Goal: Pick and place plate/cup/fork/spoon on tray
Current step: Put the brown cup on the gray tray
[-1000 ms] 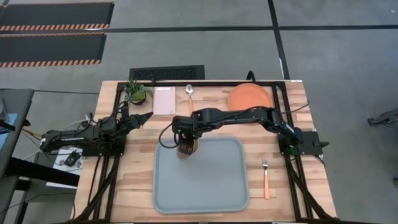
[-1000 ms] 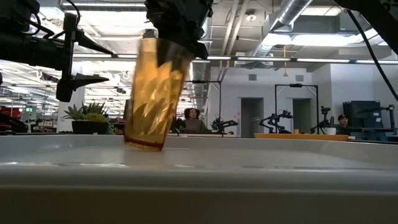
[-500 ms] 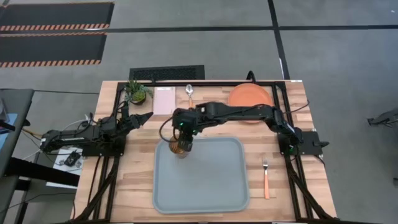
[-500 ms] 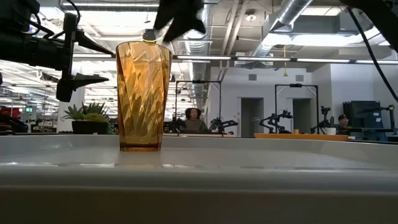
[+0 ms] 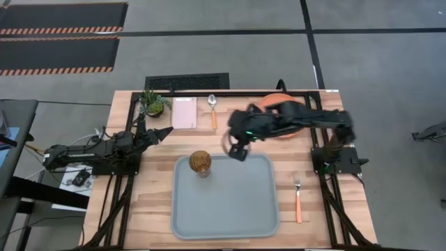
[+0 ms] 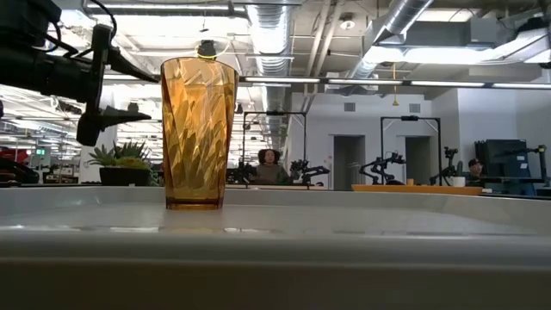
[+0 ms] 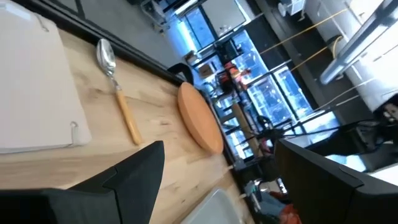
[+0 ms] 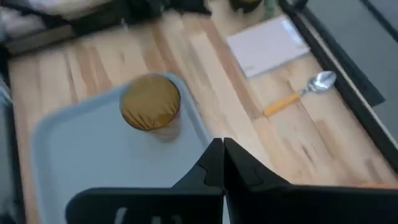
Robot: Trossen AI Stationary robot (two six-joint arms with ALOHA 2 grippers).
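The amber ribbed cup point(image 5: 200, 162) stands upright on its base in the far left corner of the grey-blue tray point(image 5: 224, 202); it also shows in the low view point(image 6: 198, 133). My right gripper point(image 5: 237, 150) hovers shut over the tray's far edge, right of the cup point(image 8: 150, 104), and touches nothing. My left gripper point(image 5: 164, 131) waits open above the table, left of the tray. The orange plate point(image 5: 273, 104) lies at the far right, partly under my right arm. The spoon point(image 5: 212, 107) lies at the far edge. The fork point(image 5: 297, 198) lies right of the tray.
A white-pink notebook point(image 5: 185, 113) and a small potted plant point(image 5: 153, 103) sit at the far left, beside the spoon. Black frame rails run along the table's left and right sides. People sit in the room beyond the table point(image 6: 269, 165).
My right gripper has stood the tilted cup upright on the tray's far left corner and let go. It has then risen, drawn away toward the table's right edge, and shut. The cup stays standing where it was set.
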